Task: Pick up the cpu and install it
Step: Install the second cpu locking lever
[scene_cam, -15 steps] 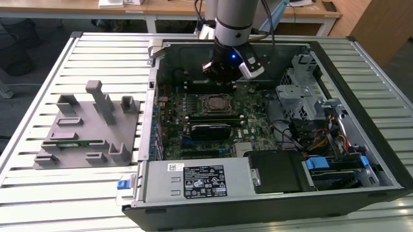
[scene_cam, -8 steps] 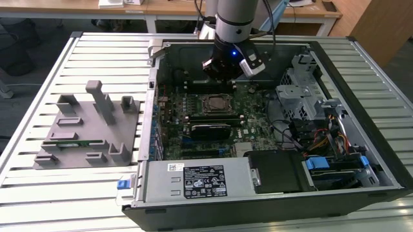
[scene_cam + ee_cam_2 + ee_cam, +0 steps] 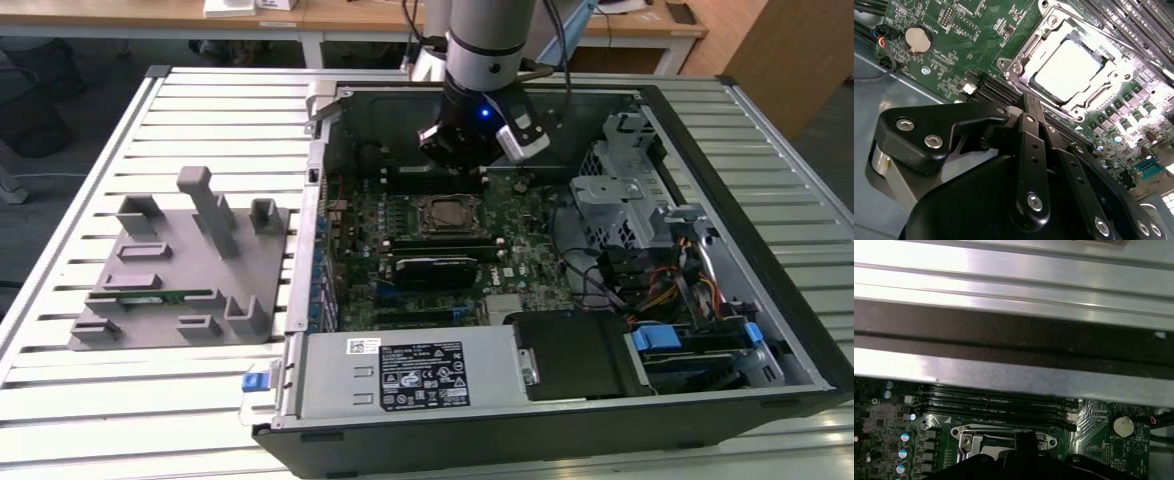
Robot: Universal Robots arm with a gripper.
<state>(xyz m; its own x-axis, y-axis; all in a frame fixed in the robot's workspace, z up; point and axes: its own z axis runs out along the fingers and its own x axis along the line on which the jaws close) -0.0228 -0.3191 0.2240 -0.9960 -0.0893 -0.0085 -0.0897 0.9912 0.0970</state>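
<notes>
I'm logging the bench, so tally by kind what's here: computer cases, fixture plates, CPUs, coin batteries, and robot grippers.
Computer case: 1
Grey fixture plate: 1
CPU, seated in its socket: 1
Coin battery: 1
Gripper: 1
Total: 5

Gripper [image 3: 461, 150]: low inside the open computer case [image 3: 747, 330], just beyond the socket.
CPU [image 3: 449, 214]: seated in the motherboard socket.
Grey fixture plate [image 3: 174, 270]: on the exterior view's left.
</notes>
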